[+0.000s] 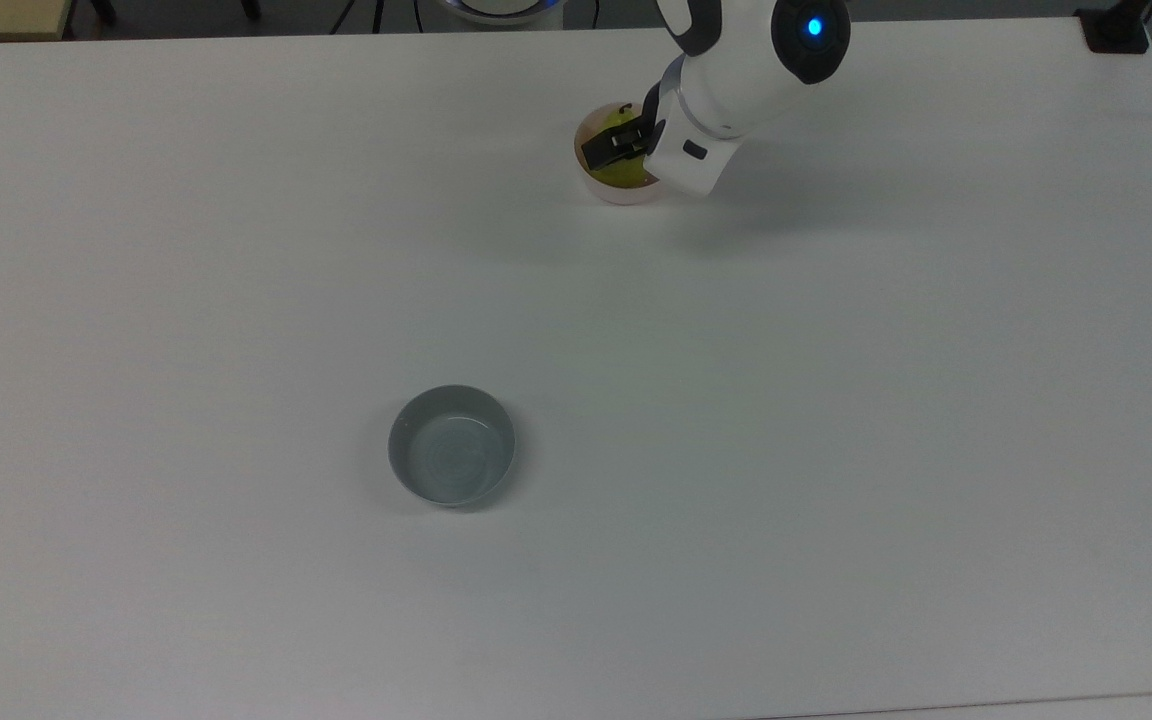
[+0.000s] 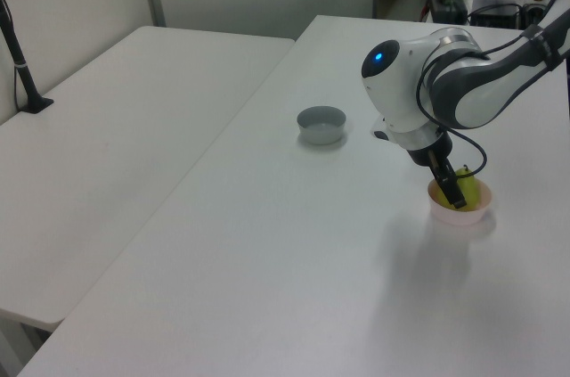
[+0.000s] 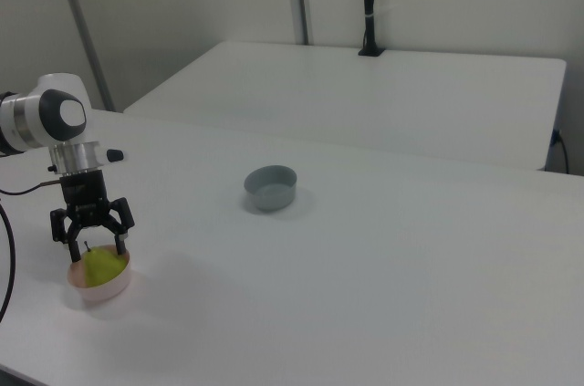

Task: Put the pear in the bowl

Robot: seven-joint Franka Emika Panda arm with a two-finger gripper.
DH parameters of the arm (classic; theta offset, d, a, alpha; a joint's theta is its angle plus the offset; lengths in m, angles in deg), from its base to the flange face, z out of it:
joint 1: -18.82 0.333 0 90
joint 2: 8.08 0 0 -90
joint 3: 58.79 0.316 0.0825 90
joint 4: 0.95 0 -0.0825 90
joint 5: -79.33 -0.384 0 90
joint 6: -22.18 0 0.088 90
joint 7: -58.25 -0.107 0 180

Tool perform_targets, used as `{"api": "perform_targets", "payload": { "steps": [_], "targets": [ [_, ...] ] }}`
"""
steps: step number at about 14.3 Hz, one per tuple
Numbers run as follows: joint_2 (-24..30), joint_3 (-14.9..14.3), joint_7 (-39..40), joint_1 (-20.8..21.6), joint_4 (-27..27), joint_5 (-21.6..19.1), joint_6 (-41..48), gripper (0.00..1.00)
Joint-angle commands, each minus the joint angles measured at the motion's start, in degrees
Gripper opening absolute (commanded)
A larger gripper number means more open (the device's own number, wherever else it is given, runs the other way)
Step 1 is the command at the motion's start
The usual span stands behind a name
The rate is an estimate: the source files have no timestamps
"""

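Observation:
The yellow-green pear (image 3: pixel 103 265) sits upright inside the pale pink bowl (image 3: pixel 100 291), its dark stem pointing up. My gripper (image 3: pixel 91 238) hangs just above the pear, open, with its black fingers spread to either side of the pear's top and holding nothing. In the top view the pear (image 1: pixel 622 177) shows in the bowl (image 1: pixel 618 194) at the table's far side, partly under the gripper (image 1: pixel 626 152). In the left view the gripper (image 2: pixel 452 192) reaches down beside the pear (image 2: pixel 469 188) in the bowl (image 2: pixel 459 215).
A grey-blue bowl (image 1: pixel 452 445) stands empty near the middle of the white table (image 1: pixel 836 400), well apart from the pink bowl; the same grey-blue bowl (image 3: pixel 271 187) stands to the right in the right view. A second white table (image 2: pixel 116 127) adjoins on the left view's left.

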Motion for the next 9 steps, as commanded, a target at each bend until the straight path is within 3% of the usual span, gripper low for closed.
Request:
{"api": "perform_targets", "payload": {
  "steps": [1,6,9],
  "targets": [
    [3.9,0.1,-1.1,-0.1,-0.9,1.0,-0.9,1.0],
    [11.1,1.0,-1.1,-4.7,3.7,0.3,6.1,1.0],
    [13.8,1.1,-1.1,-10.7,8.0,-1.1,6.8,1.0]
  ]
}}
